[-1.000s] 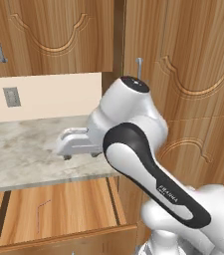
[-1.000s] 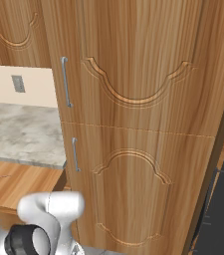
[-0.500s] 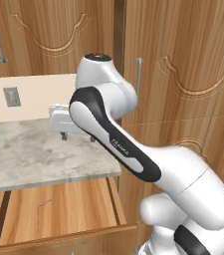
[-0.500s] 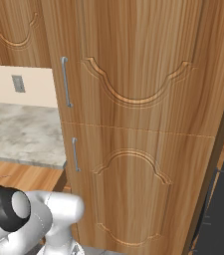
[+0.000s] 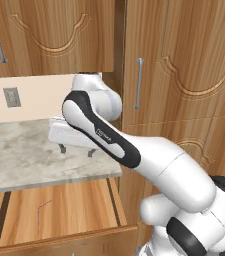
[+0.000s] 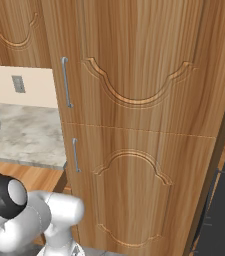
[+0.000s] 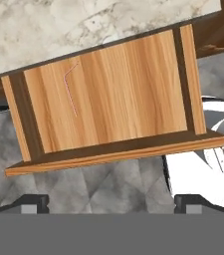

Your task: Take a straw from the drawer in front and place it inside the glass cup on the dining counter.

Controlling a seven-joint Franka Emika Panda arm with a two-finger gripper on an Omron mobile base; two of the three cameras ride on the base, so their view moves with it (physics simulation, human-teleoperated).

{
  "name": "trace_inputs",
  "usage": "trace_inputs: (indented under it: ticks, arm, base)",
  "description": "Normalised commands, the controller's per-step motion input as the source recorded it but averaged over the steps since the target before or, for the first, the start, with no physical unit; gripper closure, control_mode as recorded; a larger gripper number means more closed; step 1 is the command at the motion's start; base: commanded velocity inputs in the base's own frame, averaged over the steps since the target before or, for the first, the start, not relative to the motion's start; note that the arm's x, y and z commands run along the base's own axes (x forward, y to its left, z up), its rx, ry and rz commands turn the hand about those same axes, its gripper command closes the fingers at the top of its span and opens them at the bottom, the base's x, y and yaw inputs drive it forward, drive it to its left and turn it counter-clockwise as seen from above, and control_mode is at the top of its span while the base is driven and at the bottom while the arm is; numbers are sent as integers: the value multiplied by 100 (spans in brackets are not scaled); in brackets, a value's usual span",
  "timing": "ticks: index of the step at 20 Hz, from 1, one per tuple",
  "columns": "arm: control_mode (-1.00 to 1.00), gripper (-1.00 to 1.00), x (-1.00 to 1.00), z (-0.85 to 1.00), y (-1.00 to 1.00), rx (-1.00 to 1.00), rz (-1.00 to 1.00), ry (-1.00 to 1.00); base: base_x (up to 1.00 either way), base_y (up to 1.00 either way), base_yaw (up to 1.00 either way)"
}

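Note:
The drawer stands pulled open under the marbled worktop, showing its light wood inside. A thin red-pink straw with a bent top lies flat on the drawer floor, left of centre. My gripper hangs above the worktop's front edge and points down, open and empty, well above the straw. In the hand view the drawer lies below, the straw sits at its upper left, and the gripper has its tips wide apart. The glass cup and the dining counter are out of view.
Tall wood cabinet doors with silver bar handles rise right of the drawer, close to my arm. Upper cabinets hang over the worktop. A wall outlet sits on the beige backsplash. The cabinet front spans the right base view.
The arm has swung forward and left, its elbow rising and then settling. The hand first lifted, then came down a little over the worktop edge. The jaws stay open and the straw lies still.

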Motion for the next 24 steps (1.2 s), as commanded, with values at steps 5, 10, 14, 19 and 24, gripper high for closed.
trace_inputs:
  ticks: [5, 10, 14, 19, 24]
  arm:
    - [-100, -100, 1, -70, 10, 2, -7, -6]
    - [-100, -100, 7, -44, 14, 0, -6, -12]
    - [-100, -100, 24, -35, 16, 0, -1, 0]
    - [-100, -100, 25, -36, 41, 0, 2, 1]
    - [-100, -100, 21, -26, 58, 0, 3, 0]
  base:
    - [0, 0, 0]
    - [0, 0, 0]
    - [0, 0, 0]
    - [0, 0, 0]
    - [0, 0, 0]
